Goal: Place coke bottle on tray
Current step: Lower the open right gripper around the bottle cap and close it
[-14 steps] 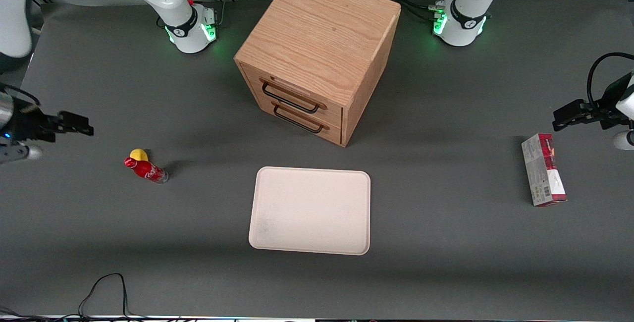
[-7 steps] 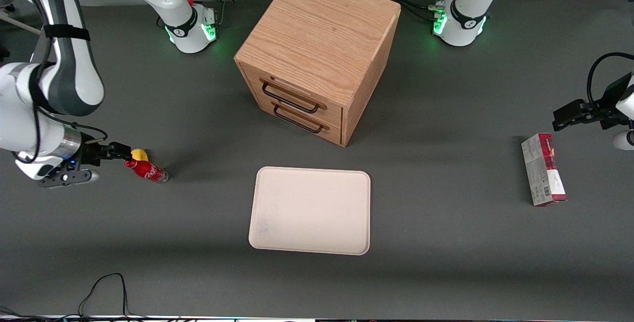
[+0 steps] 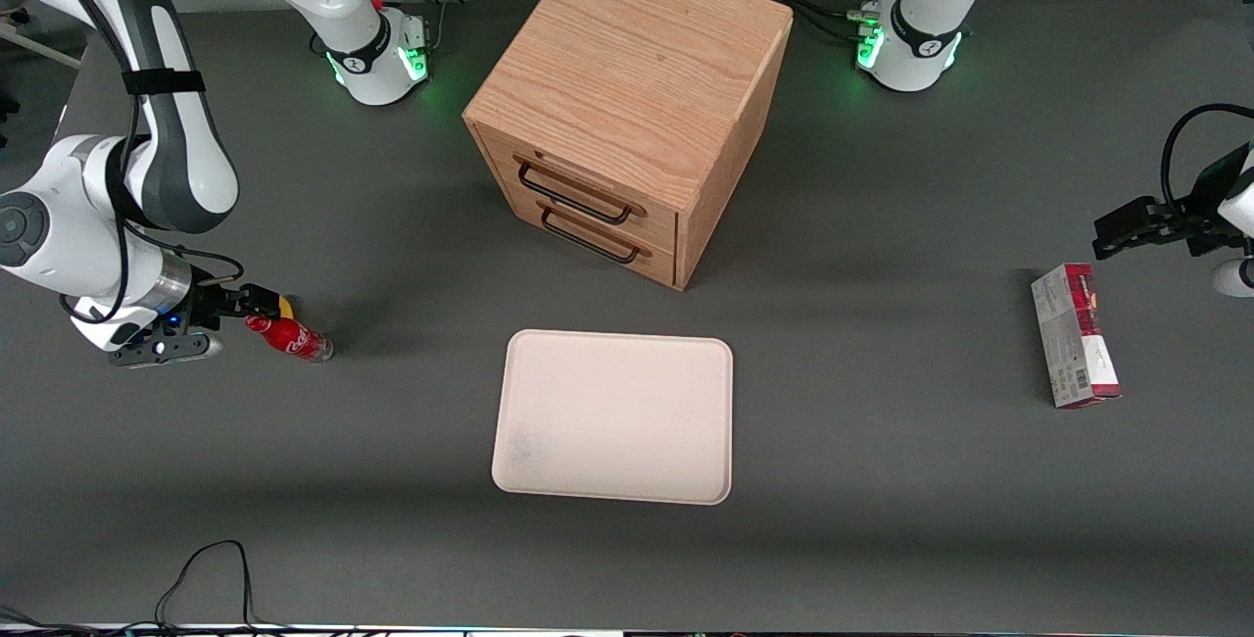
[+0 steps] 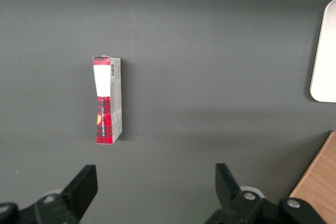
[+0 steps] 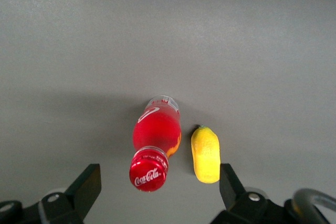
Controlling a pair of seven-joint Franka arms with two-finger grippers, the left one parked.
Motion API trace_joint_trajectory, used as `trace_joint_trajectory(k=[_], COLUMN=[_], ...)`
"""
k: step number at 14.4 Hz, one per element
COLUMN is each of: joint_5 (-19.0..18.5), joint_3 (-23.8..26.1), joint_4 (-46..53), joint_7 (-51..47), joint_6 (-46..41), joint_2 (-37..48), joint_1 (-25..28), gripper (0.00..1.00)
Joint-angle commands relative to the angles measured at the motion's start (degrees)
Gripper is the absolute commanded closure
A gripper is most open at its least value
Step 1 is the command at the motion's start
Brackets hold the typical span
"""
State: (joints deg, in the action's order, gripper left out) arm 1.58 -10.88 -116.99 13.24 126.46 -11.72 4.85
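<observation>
Logging the table as I see it from my remote station.

Item one: coke bottle (image 3: 289,335), red with a red cap, white script and a clear base, standing on the dark grey table (image 3: 882,480) toward the working arm's end. In the right wrist view the bottle (image 5: 154,144) is seen from above, cap nearest the camera, its base planted on the mat.

Item two: small yellow rounded object (image 5: 205,153), lying just beside the bottle. In the front view only a sliver of it (image 3: 285,305) shows past the gripper, a little farther from the front camera than the bottle.

Item three: my gripper (image 3: 257,303), over the table at the bottle's cap end. Its two fingers are spread wide and have hold of nothing; in the right wrist view the gripper (image 5: 160,187) has one finger to each side of the bottle and the yellow object together, touching neither.

Item four: tray (image 3: 549,465), cream-white, rectangular with rounded corners and a low rim, flat on the table in front of the cabinet and well apart from the bottle.

Item five: wooden drawer cabinet (image 3: 632,93), two drawers with dark handles, both closed.

Item six: grey-and-red carton (image 3: 1073,348), lying flat toward the parked arm's end; the left wrist view shows the carton (image 4: 107,99) on the mat.
</observation>
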Motion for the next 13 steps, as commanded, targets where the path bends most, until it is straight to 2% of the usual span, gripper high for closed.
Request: trace_joint_trajectory(k=[1, 6, 8, 9, 10, 11, 13], joint_5=[0.4, 0.4, 0.4, 0.4, 0.4, 0.4, 0.4], joint_3=[0.0, 0.0, 0.0, 0.0, 0.0, 0.0, 0.0], joint_4=[-0.5, -0.9, -0.9, -1.0, -1.0, -1.0, -1.0], joint_7=[1.3, 1.0, 0.9, 0.8, 0.7, 0.6, 0.6], joint_6=[2.4, 3.1, 3.1, 3.1, 3.0, 2.9, 2.9], joint_2=[-0.9, -1.2, -1.2, -1.2, -1.0, -0.9, -0.9], joint_1=[0.0, 0.1, 0.2, 0.3, 0.3, 0.3, 0.3], gripper=[0.00, 0.00, 0.03, 0.27, 0.85, 1.00, 1.00])
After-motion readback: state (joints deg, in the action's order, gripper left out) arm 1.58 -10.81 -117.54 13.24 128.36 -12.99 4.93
